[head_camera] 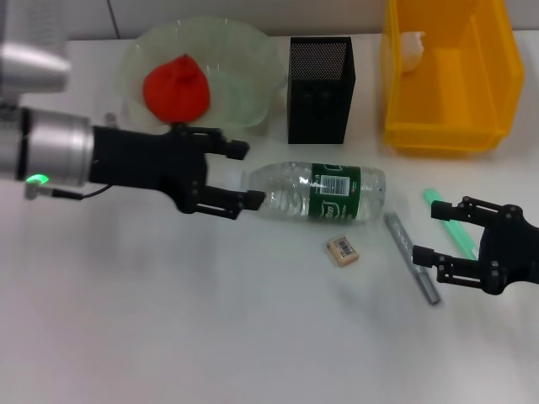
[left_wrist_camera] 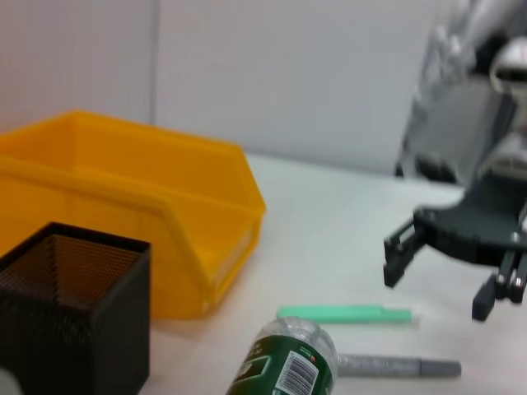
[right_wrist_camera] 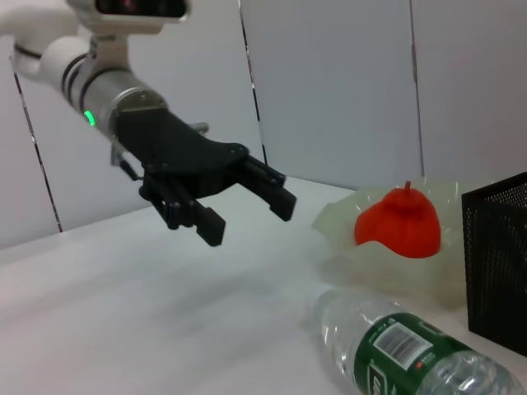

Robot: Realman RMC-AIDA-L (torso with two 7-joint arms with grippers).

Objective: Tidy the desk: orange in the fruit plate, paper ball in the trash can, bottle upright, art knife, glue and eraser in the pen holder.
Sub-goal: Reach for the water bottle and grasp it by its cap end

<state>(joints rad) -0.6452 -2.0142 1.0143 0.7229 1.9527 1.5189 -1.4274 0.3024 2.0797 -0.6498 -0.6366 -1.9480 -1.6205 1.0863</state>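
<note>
**Bottle lay flat between two open grippers**

While the bottle (head_camera: 316,193) lay on its side at the table's (head_camera: 168,320) centre, the left gripper (head_camera: 244,175) hovered at its 9 o'clock, jaws spread wide, the lower fingertip just beside the bottle's clear end. Whether it touched could not be told. At the bottle's 11 o'clock sat the plate (head_camera: 244,59) with the orange (head_camera: 175,86) in it; at 12 o'clock stood the mesh holder (head_camera: 321,88), and at 1 o'clock the yellow bin (head_camera: 446,76) with a white paper ball (head_camera: 411,49) inside. An eraser (head_camera: 343,250) lay at the bottle's 6 o'clock. A grey knife (head_camera: 411,257) and a green glue stick (head_camera: 450,223) lay at 4 o'clock, between the bottle and the right gripper (head_camera: 431,233), whose jaws also stood open, holding nothing.
</note>
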